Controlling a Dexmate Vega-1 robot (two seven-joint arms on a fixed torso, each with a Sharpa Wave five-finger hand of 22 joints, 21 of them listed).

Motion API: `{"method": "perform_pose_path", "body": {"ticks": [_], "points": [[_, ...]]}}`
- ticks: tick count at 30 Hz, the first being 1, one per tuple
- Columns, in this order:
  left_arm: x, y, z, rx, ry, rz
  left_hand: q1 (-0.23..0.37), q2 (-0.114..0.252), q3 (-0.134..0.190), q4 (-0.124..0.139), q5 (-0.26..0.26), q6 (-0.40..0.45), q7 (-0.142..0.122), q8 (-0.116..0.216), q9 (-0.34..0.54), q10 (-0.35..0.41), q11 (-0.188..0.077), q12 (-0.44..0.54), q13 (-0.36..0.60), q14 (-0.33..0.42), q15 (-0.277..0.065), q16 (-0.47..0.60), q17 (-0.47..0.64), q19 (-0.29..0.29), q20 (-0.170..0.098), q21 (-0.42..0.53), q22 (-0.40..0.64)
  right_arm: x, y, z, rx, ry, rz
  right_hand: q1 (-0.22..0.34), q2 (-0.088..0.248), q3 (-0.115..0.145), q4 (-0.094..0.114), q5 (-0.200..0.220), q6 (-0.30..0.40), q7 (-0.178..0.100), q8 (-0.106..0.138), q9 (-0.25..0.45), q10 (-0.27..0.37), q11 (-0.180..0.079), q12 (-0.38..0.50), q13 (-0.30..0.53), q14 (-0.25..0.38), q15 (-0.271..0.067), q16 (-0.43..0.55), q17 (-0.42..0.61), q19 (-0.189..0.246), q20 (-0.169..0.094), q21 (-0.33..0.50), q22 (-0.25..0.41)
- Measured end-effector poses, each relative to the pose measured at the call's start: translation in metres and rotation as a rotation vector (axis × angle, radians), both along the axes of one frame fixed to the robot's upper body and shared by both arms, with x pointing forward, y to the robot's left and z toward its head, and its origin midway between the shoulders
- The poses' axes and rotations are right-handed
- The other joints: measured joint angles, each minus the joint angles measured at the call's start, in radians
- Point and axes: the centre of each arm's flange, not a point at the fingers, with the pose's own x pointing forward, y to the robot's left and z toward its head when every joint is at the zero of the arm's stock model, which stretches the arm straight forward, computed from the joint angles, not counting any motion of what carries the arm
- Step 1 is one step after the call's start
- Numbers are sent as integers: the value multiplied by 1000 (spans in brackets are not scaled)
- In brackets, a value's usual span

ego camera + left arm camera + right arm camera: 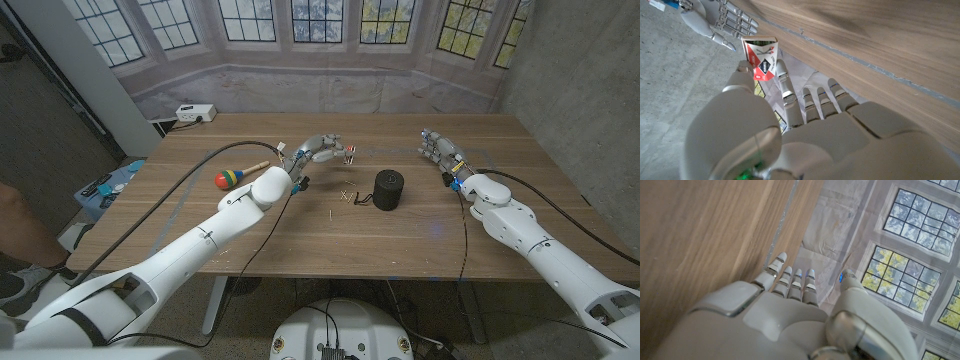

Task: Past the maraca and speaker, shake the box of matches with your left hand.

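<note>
My left hand point(320, 151) is raised above the middle of the table and pinches a small red-and-white box of matches point(351, 153) between thumb and a finger. In the left wrist view the box of matches point(761, 59) stands at the tips of my left hand point(790, 135). The maraca point(232, 177), with a red, green and yellow head and a wooden handle, lies on the table beside my left arm. The black cylindrical speaker point(387, 189) stands right of centre. My right hand point(439, 152) hovers open further right, fingers extended point(790, 282); it shows again as the right hand point(720, 20).
A few loose matches point(350, 195) lie on the table point(400, 250) beside the speaker. A white power strip point(195, 113) sits at the far left corner. Black cables run along both arms. A person's leg point(20, 225) is at the left edge, by a blue object point(110, 185).
</note>
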Motion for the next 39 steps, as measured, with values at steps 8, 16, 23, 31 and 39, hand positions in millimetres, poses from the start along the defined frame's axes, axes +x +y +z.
{"method": "perform_pose_path", "body": {"ticks": [8, 16, 23, 31, 39], "points": [[7, 8, -4, 5, 15, 32, 0, 0, 0, 0, 0, 0, 0, 0, 0, 0, 0, 0, 0, 0, 0, 0, 0, 0, 0, 0, 0, 1, 1, 0, -2, 0, 8, 0, 0, 0, 0, 0, 0, 0, 0, 0, 4, 3, 0, 0, 0, 0, 0, 0, 0, 0, 0, 0], [18, 18, -9, 7, 43, 90, 0, 0, 0, 0, 0, 0, 0, 0, 0, 0, 0, 0, 0, 0, 0, 0, 0, 0, 0, 0, 0, 5, 1, 0, -3, 6, 9, 0, 0, 0, 0, 0, 0, 0, 0, 0, 4, 3, 0, 0, 0, 0, 0, 0, 0, 0, 0, 0], [23, 21, -10, 6, 56, 101, 0, 0, 0, 0, 0, 0, 0, 0, 4, 0, 0, 0, 0, 0, 0, 0, 0, 0, 0, 0, 0, 7, 1, 1, -3, 10, 10, 0, 0, 0, 0, 0, 0, 0, 0, 0, 4, 3, 0, 0, 0, 0, 0, 0, 0, 0, 0, 0], [27, 17, -7, 5, 61, 82, 1, 0, 0, 0, 0, 0, 0, 0, 5, 0, 0, 0, 0, 0, 0, 0, 0, 0, 0, 0, 0, 10, 2, 2, -4, 17, 9, 0, 0, 0, 0, 0, 0, 0, 0, 0, 3, 3, 0, 0, 0, 0, 0, 0, 0, 0, 0, 0], [25, 11, -1, 4, 54, 51, 1, 1, -4, 4, 0, 4, 4, 0, 5, 0, 0, 0, 0, -6, 6, 0, 0, 0, 0, 0, 0, 12, 2, 2, -6, 20, 8, 0, 0, 0, 0, 0, 0, 0, 0, 0, 3, 4, 0, 0, 0, 0, 0, 0, 0, 0, 0, 0]]}}
